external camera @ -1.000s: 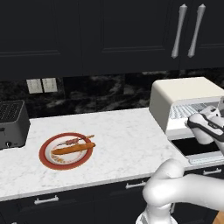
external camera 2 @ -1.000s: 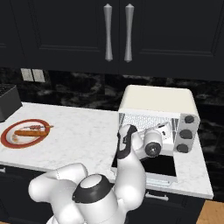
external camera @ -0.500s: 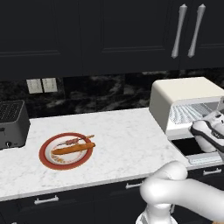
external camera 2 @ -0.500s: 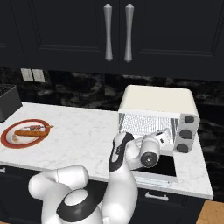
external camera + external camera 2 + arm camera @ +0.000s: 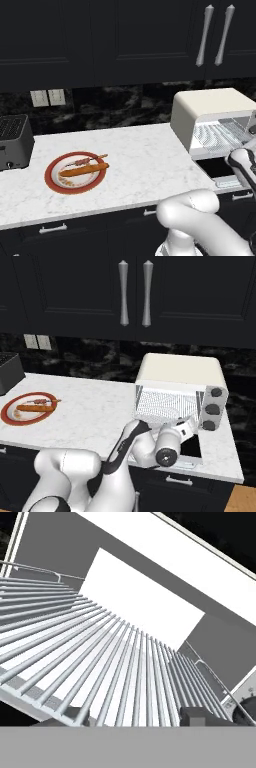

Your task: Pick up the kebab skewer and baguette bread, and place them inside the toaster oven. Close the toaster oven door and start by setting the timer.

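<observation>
I see the toaster oven (image 5: 180, 381) at the right end of the counter (image 5: 140, 155), its door (image 5: 192, 448) dropped open and flat toward me, wire rack (image 5: 100, 662) bare. The gripper (image 5: 135, 716) sits right at the oven mouth, near edge of the rack, fingertips (image 5: 197, 716) set wide apart with nothing between them. Kebab skewer (image 5: 89, 160) and baguette bread (image 5: 82, 170) lie side by side on the red-rimmed plate (image 5: 52, 182), well left of the oven. Dark slot toaster (image 5: 14, 142) at far left.
</observation>
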